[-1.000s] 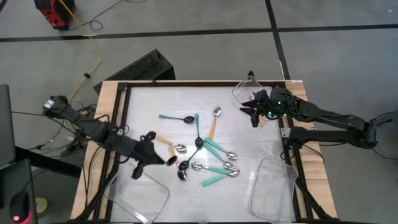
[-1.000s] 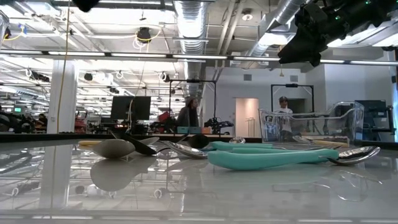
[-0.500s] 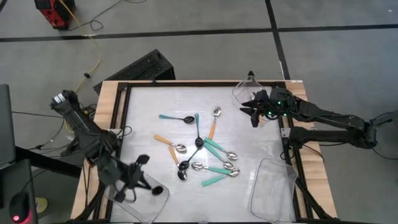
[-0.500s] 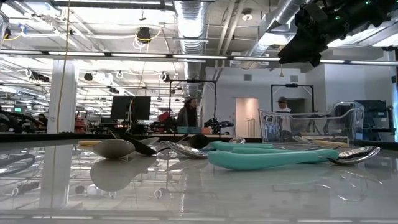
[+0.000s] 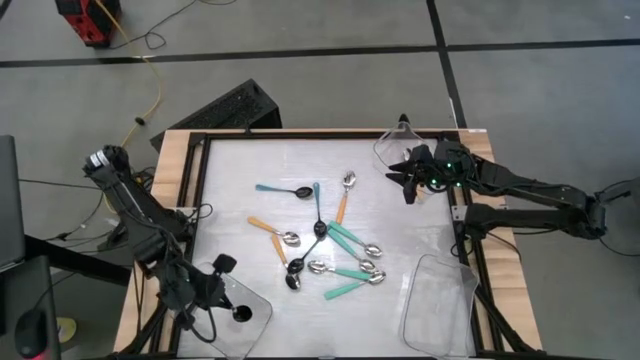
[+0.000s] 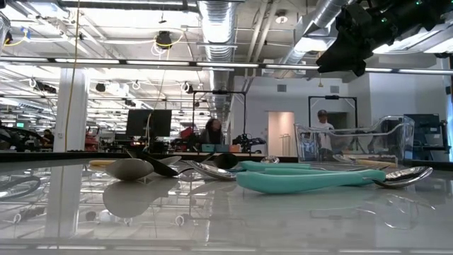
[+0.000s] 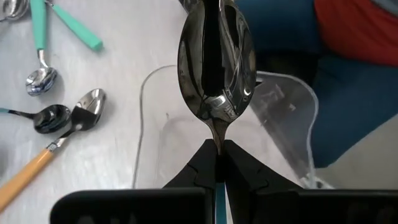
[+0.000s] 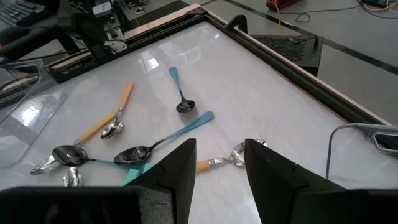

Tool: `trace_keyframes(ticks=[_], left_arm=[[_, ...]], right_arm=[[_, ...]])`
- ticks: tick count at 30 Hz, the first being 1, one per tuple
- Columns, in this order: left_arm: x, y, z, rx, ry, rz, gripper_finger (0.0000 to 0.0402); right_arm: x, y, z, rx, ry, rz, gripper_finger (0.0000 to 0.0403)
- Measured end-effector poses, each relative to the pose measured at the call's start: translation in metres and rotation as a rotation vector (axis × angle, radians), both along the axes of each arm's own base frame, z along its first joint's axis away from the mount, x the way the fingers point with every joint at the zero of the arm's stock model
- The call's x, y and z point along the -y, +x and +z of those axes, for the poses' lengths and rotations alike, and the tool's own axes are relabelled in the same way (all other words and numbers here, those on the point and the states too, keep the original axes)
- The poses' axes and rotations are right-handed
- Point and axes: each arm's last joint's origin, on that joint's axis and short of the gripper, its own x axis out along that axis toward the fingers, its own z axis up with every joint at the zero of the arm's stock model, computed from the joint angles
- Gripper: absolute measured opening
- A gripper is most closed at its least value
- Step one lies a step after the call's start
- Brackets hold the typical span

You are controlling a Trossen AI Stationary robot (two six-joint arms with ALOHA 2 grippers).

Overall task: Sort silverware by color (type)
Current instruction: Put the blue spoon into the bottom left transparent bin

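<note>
My left gripper (image 7: pixel 217 148) (image 5: pixel 226 302) is shut on a spoon with a black bowl (image 7: pixel 216 68) and a thin blue handle, over the clear near-left tray (image 5: pixel 262 310). The other spoons lie loosely on the table's middle (image 5: pixel 322 250): orange-handled (image 5: pixel 265 229), blue-handled (image 5: pixel 283 188) and teal-handled (image 5: pixel 345 237); teal ones lie nearest in the low view (image 6: pixel 311 180). My right gripper (image 8: pixel 219 163) (image 5: pixel 408 186) hangs open, holding nothing, above the far right, beside another clear tray (image 5: pixel 395 148). My left gripper pinches the spoon's thin neck (image 7: pixel 217 138), just behind the black bowl, between its two fingertips. The fingers slant downward and lie along the spoon, whose blue handle runs back between them. The bowl sticks out past the fingertips, clear above the tray.
A third clear tray (image 5: pixel 440 300) sits at the near right. A dark frame and wooden border (image 5: pixel 175 190) run around the white table. Bare tabletop lies along the far side and left of the spoons. People stand in the room far behind.
My left gripper has swung from beside the spoons toward the table's near-left corner, sinking a little and turning, and now hangs over the near-left tray. The black-bowled spoon went with it, still held.
</note>
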Motion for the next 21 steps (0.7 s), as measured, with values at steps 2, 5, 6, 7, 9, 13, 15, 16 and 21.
trace_keyframes(ticks=[2,5,6,7,9,13,15,16,21], left_arm=[[0.000,0.000,-0.006,-0.005,0.034,0.004,0.0000],[0.001,0.000,-0.021,-0.048,0.075,-0.001,0.0000],[0.001,0.001,-0.025,-0.067,0.080,-0.001,0.0000],[0.001,0.002,-0.028,-0.083,0.083,-0.002,0.0000],[0.003,0.004,-0.032,-0.093,0.089,-0.004,0.0000],[0.004,0.006,-0.036,-0.100,0.105,0.006,0.0000],[0.006,0.007,-0.039,-0.113,0.115,0.007,0.0000],[0.007,0.008,-0.041,-0.122,0.118,0.004,0.0000],[0.010,0.010,-0.038,-0.126,0.097,0.025,0.0000]], right_arm=[[0.000,0.000,0.000,0.005,0.013,-0.006,0.0162],[0.000,0.000,0.000,0.005,0.022,-0.010,0.0162],[0.000,0.000,0.000,0.004,0.022,-0.010,0.0162],[0.000,0.000,0.000,0.003,0.023,-0.010,0.0162],[0.000,0.000,0.000,0.004,0.022,-0.010,0.0162],[0.000,0.000,0.000,0.003,0.023,-0.010,0.0162],[0.000,0.000,0.000,0.002,0.023,-0.010,0.0162],[0.000,0.000,-0.001,0.002,0.023,-0.010,0.0162],[0.000,0.000,-0.001,0.001,0.021,-0.009,0.0162]])
